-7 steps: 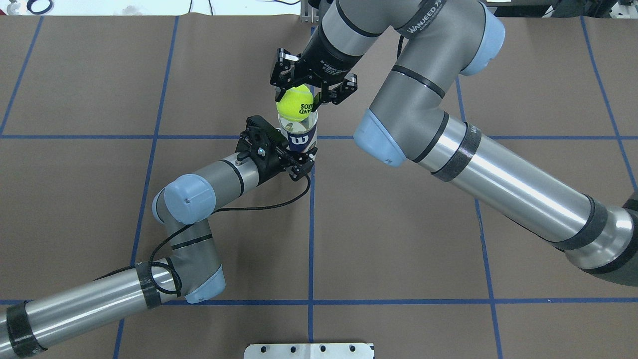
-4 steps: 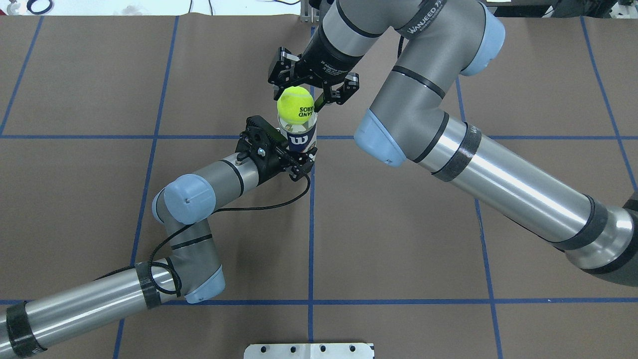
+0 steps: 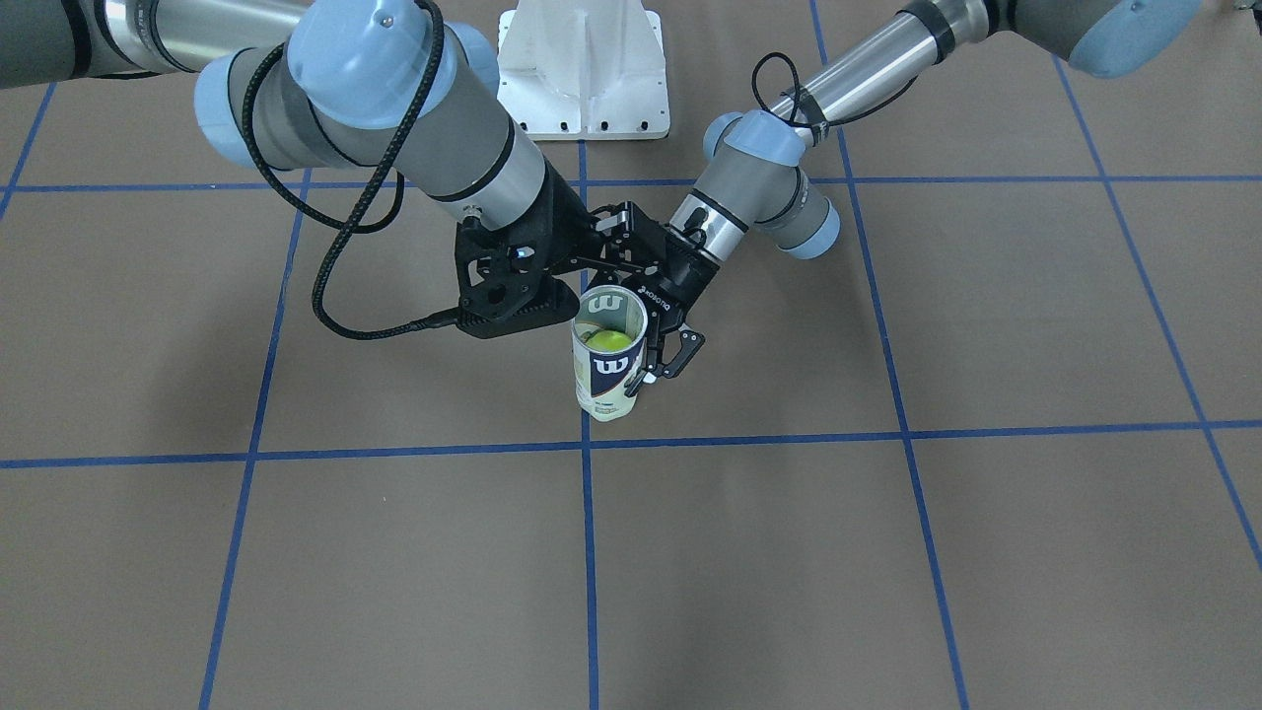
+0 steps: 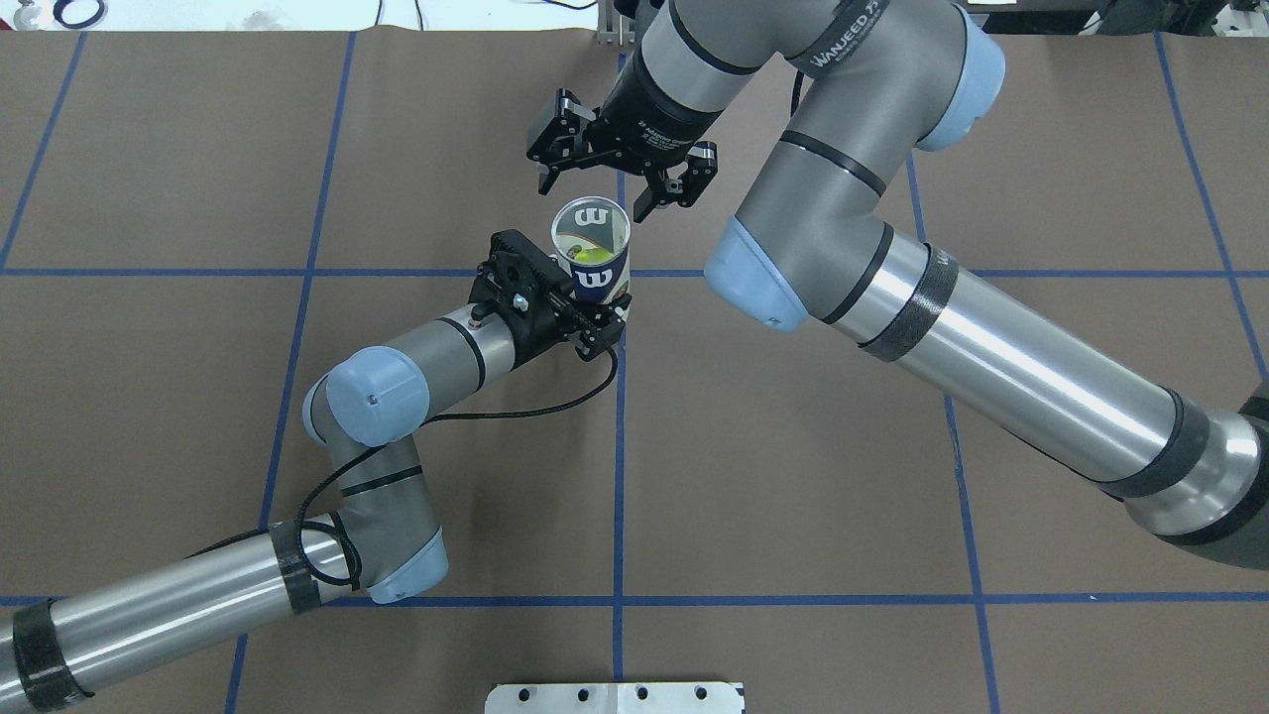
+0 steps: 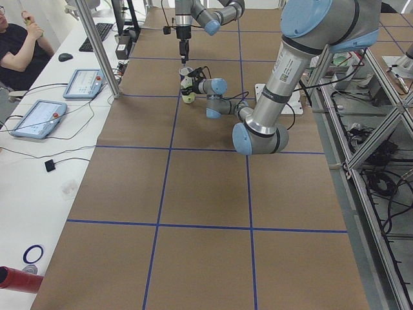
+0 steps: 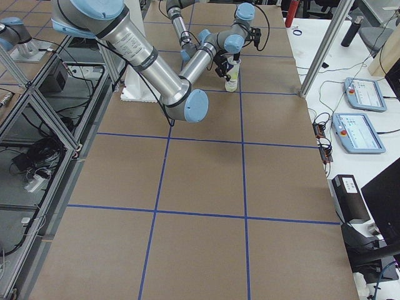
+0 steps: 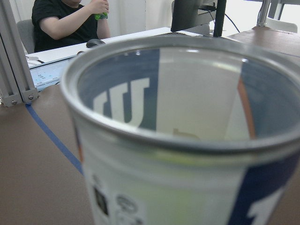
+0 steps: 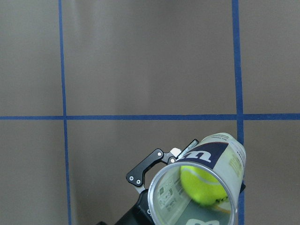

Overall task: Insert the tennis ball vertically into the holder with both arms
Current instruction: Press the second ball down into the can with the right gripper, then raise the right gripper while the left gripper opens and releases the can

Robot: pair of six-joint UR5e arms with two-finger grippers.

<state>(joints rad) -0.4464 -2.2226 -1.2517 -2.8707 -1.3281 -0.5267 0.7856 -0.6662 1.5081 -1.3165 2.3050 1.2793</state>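
Observation:
The holder [image 4: 591, 250] stands upright near the middle of the table, open end up. My left gripper [image 4: 601, 315] is shut on its lower part from the side. The tennis ball [image 4: 593, 259] lies inside the holder, low down; the right wrist view shows the tennis ball [image 8: 201, 183] through the holder's rim [image 8: 161, 180]. My right gripper [image 4: 607, 192] hangs just past the holder's mouth, open, with nothing between its fingers. From the front-facing view the ball [image 3: 608, 340] shows inside the holder [image 3: 607, 380]. The left wrist view is filled by the holder's rim [image 7: 140, 136].
A white metal pedestal base [image 3: 582, 69] sits at the robot's side of the table. Blue tape lines cross the brown table cover. A person [image 5: 18, 45] sits at a side desk with tablets [image 5: 37, 118] and cables.
The tennis ball left the right gripper and dropped into the holder. The right gripper's fingers opened wider and drew slightly away from the holder. The left arm held still.

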